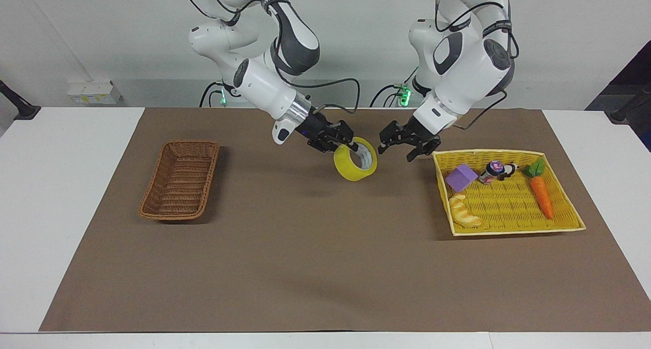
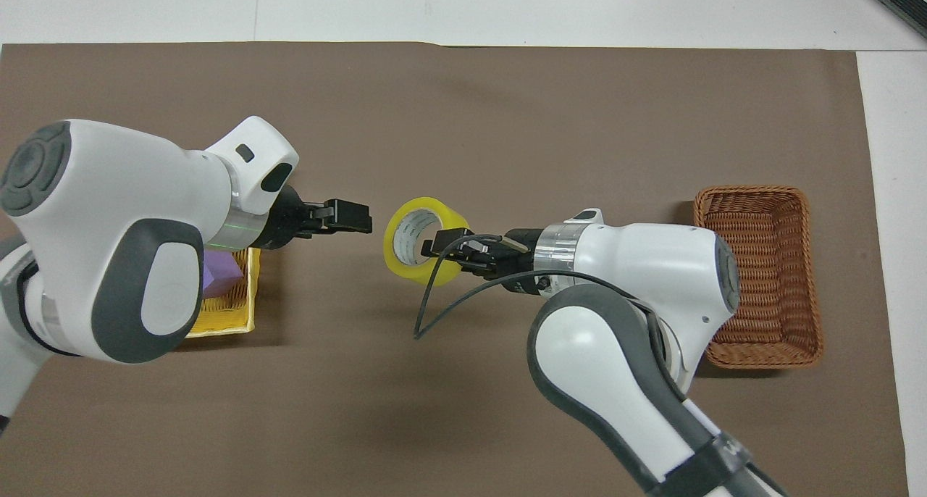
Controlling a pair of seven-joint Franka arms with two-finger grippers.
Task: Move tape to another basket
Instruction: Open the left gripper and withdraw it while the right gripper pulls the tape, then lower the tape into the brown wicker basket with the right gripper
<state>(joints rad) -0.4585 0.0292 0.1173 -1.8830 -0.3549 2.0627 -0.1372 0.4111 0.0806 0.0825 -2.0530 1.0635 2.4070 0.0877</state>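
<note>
Right gripper [image 1: 351,146] clenched on the rim of the tape [image 1: 355,158], holding the yellow roll in the air over the brown mat [image 1: 315,247], between the two baskets. Left gripper [image 1: 408,141] fingers spread, released, just beside the tape, not touching. Wicker basket [image 1: 179,181] at the right arm's end. Yellow tray [image 1: 513,230] holds a carrot [image 1: 540,194].

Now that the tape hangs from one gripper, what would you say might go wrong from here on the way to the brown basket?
1. The right gripper pinches only the rim of the tape, which hangs over the bare mat; it might swing or slip.
2. The wicker basket is narrow, so a drop off centre might hit its rim.
3. The open left gripper is close to the tape and might clip it.
</note>
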